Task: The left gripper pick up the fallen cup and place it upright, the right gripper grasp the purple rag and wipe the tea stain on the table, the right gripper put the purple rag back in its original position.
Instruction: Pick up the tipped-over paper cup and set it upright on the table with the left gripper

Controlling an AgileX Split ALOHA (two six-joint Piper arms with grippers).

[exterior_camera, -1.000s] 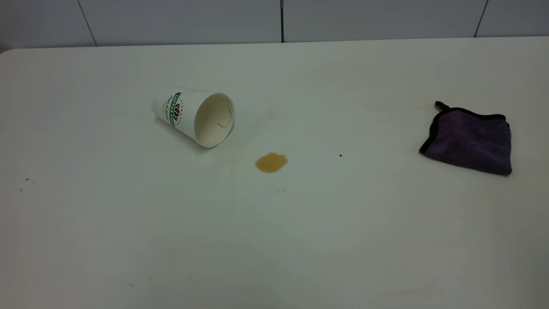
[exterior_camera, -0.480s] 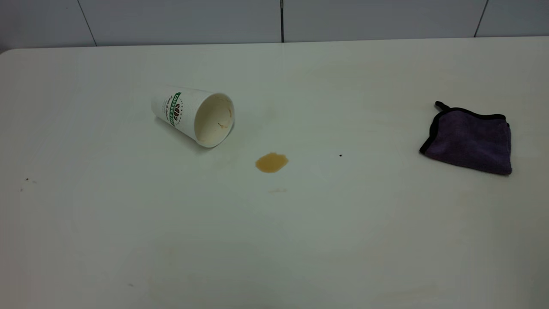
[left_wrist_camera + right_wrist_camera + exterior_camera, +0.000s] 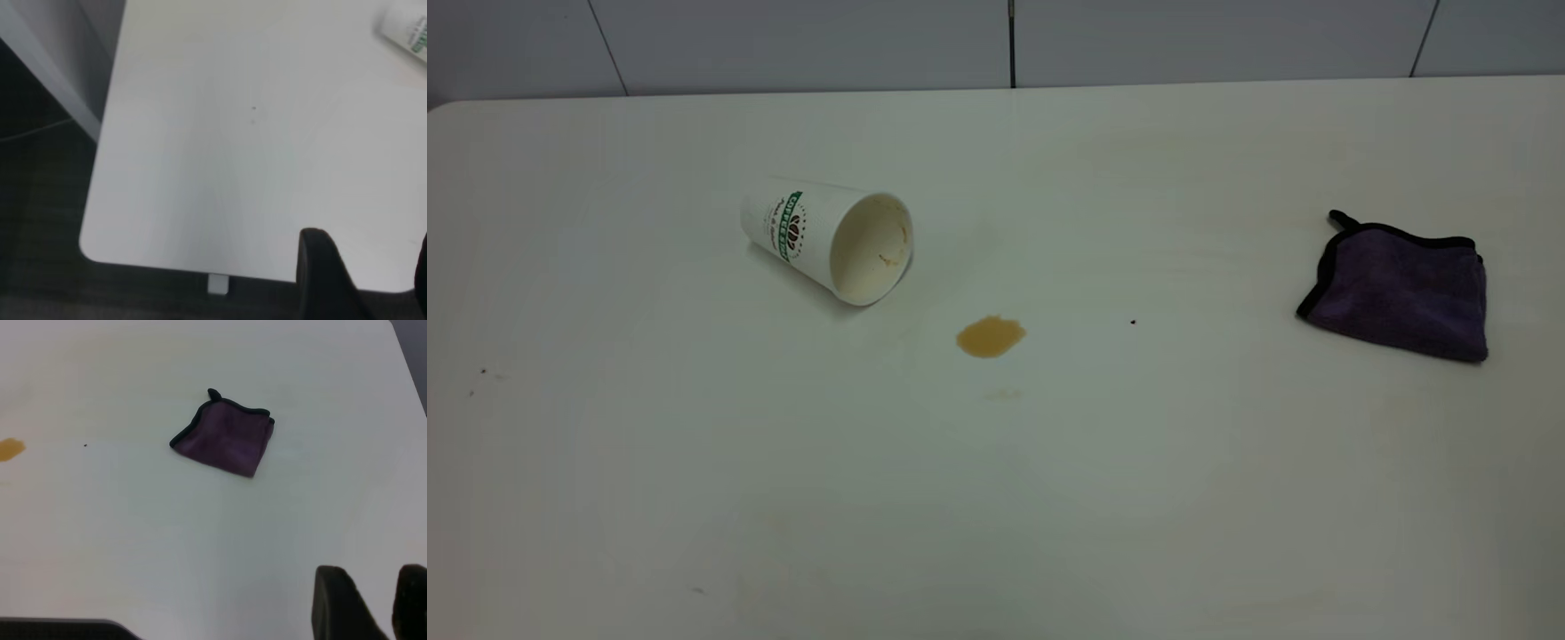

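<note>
- Exterior view: cup [image 3: 827, 238] lies on its side on the table [image 3: 996, 498], green band lettering too small to read.
- Tea stain [image 3: 990, 336] just beside its mouth.
- Purple rag [image 3: 1400, 286] well apart, far right.
- Both claws: only dark fingertips [image 3: 327, 277] show, both part open.

Grey panelled wall [image 3: 800, 40] with dark seams; floor [image 3: 40, 220] seemingly dark.

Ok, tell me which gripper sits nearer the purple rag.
Right. The right gripper hangs off the purple rag with bare table between. The left gripper is over the opposite corner, where only the cup shows.
</note>
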